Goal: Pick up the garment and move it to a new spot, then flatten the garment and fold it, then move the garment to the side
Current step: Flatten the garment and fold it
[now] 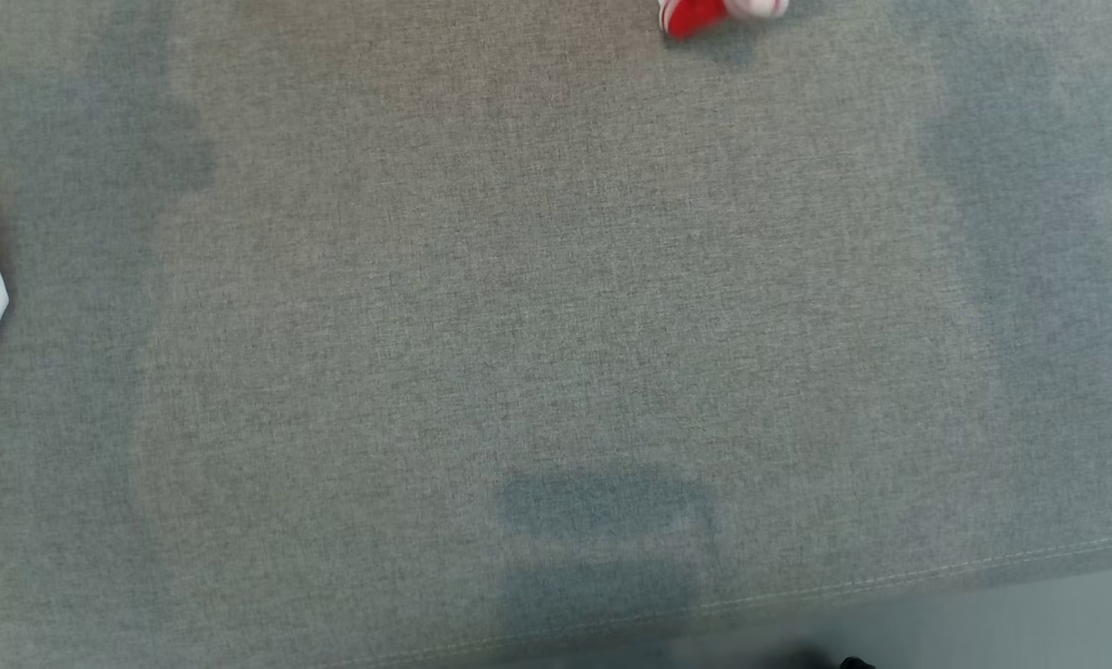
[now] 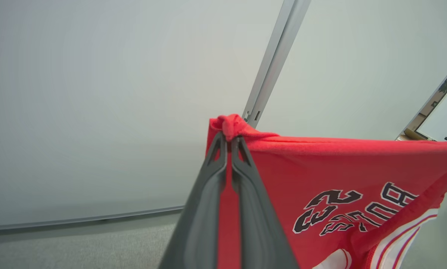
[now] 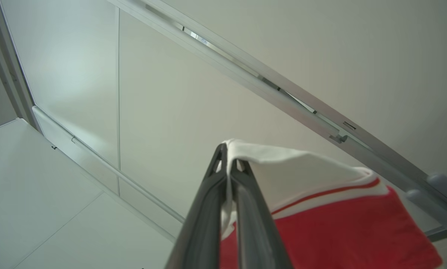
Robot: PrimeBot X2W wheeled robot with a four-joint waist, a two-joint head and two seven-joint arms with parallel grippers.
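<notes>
A grey woven fabric surface (image 1: 556, 307) has a stitched seam (image 1: 890, 581) near its front edge, with pale floor (image 1: 1029, 623) beyond it. Behind the surface rises a white wall (image 2: 77, 93) with a grey metal rail (image 2: 275, 56).

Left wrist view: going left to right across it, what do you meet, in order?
Pale wall → left gripper, its dark fingers shut on the bunched corner of the red garment → the garment's black print → slanted frame at the far right.
</notes>
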